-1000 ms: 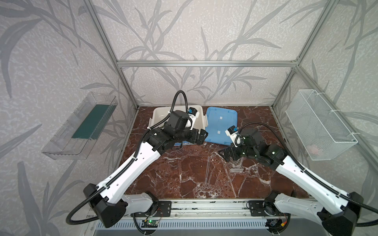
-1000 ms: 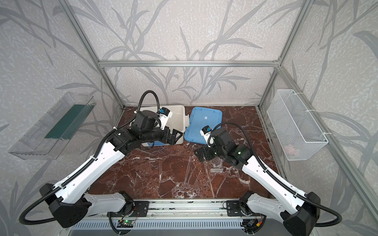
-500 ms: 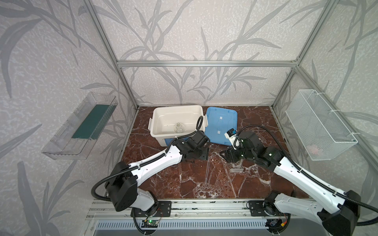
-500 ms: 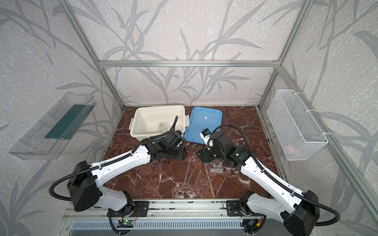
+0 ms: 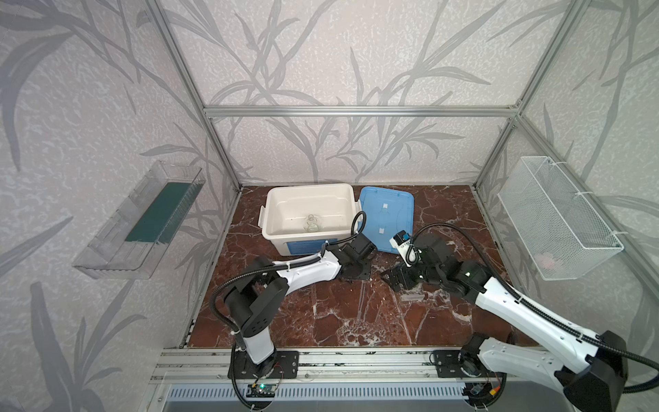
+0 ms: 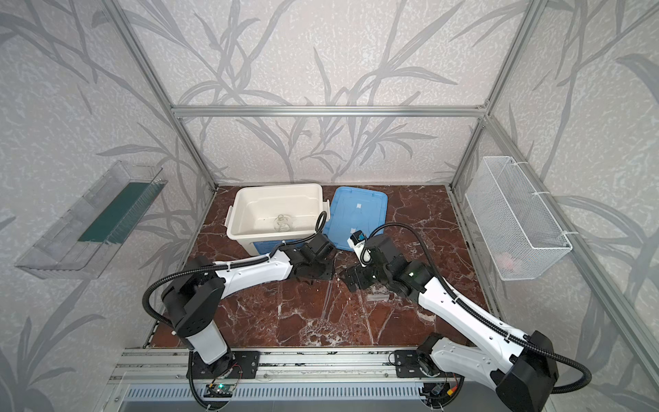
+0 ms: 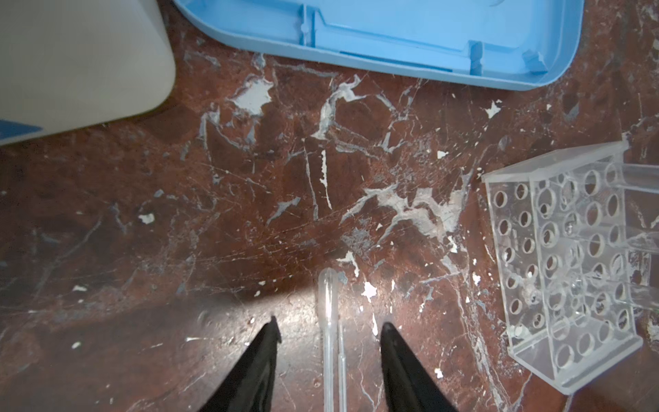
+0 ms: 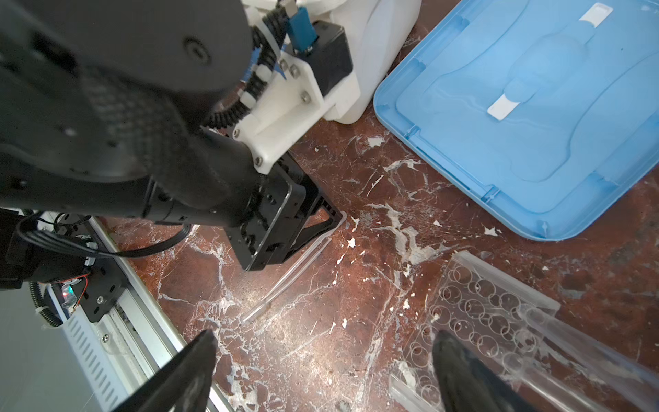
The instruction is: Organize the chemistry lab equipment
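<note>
Left gripper [image 7: 330, 321], half-open, straddles the tube [image 7: 328, 296] without touching; we read its long axis twelve-to-six, in line with the fingers [image 7: 256, 367].

Robot test cell: aluminium frame [image 5: 358, 111], mounting rail [image 5: 356, 359]

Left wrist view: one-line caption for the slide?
Left gripper, jaws apart, straddles a thin clear tube on the marble table, clear holed rack and blue lid nearby.

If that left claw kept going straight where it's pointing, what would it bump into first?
The left gripper would probably meet the thin clear tube between its fingers, then the marble tabletop; depth is unclear.
</note>
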Motion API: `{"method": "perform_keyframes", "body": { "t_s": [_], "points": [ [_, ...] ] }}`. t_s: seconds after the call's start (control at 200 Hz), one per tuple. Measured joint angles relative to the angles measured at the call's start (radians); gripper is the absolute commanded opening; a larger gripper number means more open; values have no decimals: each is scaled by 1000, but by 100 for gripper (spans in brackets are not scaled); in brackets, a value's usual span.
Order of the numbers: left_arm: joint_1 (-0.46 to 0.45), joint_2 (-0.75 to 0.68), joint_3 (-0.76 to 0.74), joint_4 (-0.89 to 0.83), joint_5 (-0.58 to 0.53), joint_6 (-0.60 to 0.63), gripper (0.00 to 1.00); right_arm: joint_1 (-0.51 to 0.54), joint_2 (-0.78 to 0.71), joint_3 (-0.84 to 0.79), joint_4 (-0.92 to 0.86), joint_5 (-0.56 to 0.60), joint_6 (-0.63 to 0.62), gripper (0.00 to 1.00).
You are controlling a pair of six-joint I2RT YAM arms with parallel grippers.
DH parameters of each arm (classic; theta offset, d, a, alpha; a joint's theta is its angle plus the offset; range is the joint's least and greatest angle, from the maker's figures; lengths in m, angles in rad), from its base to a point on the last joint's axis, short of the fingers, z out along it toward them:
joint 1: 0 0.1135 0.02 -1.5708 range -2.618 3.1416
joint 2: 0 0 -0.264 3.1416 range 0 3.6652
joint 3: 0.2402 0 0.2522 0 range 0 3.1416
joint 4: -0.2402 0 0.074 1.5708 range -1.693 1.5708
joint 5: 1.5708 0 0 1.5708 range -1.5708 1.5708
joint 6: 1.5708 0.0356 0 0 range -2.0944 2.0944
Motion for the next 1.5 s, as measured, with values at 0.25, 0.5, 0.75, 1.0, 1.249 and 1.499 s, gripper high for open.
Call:
{"method": "perform_keyframes", "body": {
  "t_s": [0.25, 0.5, 0.75, 1.0, 1.249, 1.499],
  "points": [
    [-5, 49, -2, 27, -13, 2, 42, 0, -23, -1, 8, 0, -1, 93],
    [-16, 98, -2, 37, -45, 18, 39, 0, -48, -12, 21, 4, 0, 94],
    [-24, 100, -13, 56, -105, 23, 27, 0, -60, -12, 24, 11, 0, 94],
    [-33, 100, -19, 49, -132, 29, 8, 0, -60, -13, 25, 11, 0, 94],
    [-34, 85, -32, 40, -158, 26, 0, 0, -44, -18, 41, 11, 0, 94],
    [-34, -91, -113, -32, -152, 17, 1, 0, -28, -18, 72, -1, 1, 94]
  ]
}}
